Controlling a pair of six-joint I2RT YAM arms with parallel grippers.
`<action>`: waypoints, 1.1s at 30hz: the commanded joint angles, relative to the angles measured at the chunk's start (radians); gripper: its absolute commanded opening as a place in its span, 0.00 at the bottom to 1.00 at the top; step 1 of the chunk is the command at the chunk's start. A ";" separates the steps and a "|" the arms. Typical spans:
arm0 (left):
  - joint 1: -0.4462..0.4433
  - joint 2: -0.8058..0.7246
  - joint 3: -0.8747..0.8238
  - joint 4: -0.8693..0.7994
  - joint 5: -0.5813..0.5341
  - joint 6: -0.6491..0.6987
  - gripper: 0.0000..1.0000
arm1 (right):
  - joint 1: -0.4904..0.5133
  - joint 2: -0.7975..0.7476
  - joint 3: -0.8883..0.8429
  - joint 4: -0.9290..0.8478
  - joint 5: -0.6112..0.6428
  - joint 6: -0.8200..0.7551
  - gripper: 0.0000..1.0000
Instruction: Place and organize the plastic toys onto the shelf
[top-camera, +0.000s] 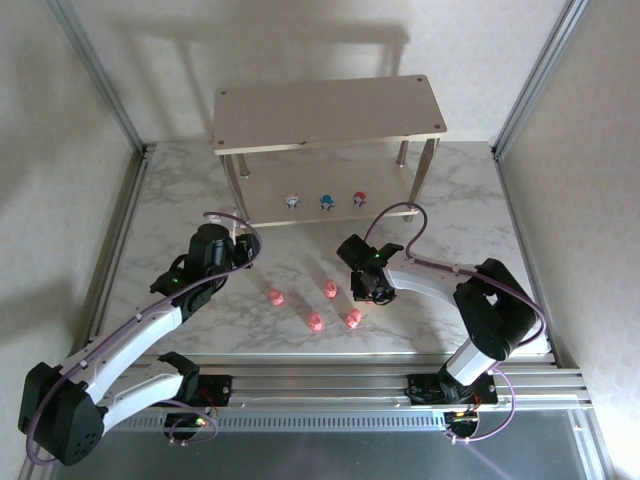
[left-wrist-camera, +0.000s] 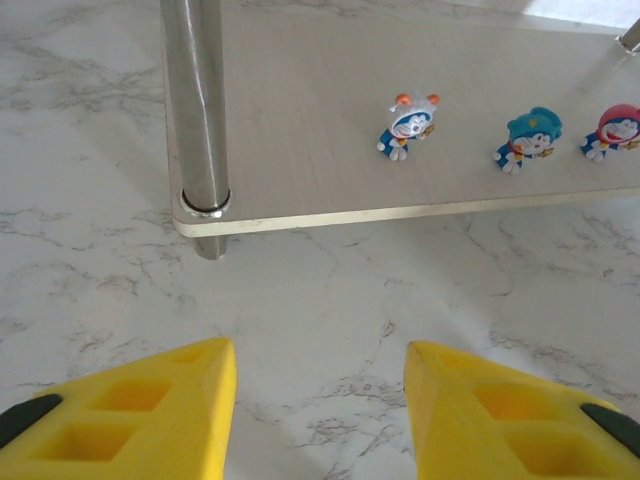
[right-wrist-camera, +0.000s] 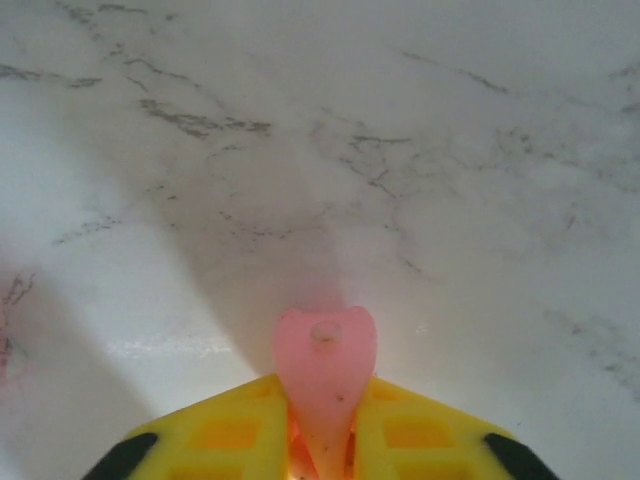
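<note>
Four pink toys (top-camera: 315, 322) stand loose in a cluster on the marble tabletop (top-camera: 460, 200), nearest the arm bases. Right pincer (right-wrist-camera: 322, 410): pressed together, pinching a fifth pink toy (right-wrist-camera: 325, 360) beside that cluster. Left pincer (left-wrist-camera: 320, 400): spread, empty, facing a corner leg of the shelf (top-camera: 330, 110). Lower board, one row: whitish-blue figurine (left-wrist-camera: 405, 125), blue figurine (left-wrist-camera: 530, 138), red figurine (left-wrist-camera: 615, 130).
</note>
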 joint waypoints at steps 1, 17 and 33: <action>0.012 0.011 0.025 -0.001 -0.008 0.016 0.48 | -0.005 -0.017 -0.008 -0.011 0.013 -0.018 0.11; 0.015 0.081 0.402 -0.200 0.083 0.064 0.47 | -0.142 -0.184 0.897 -0.563 0.202 -0.409 0.14; 0.025 0.035 0.502 -0.303 0.038 0.063 0.48 | -0.386 0.134 1.382 -0.450 0.105 -0.625 0.15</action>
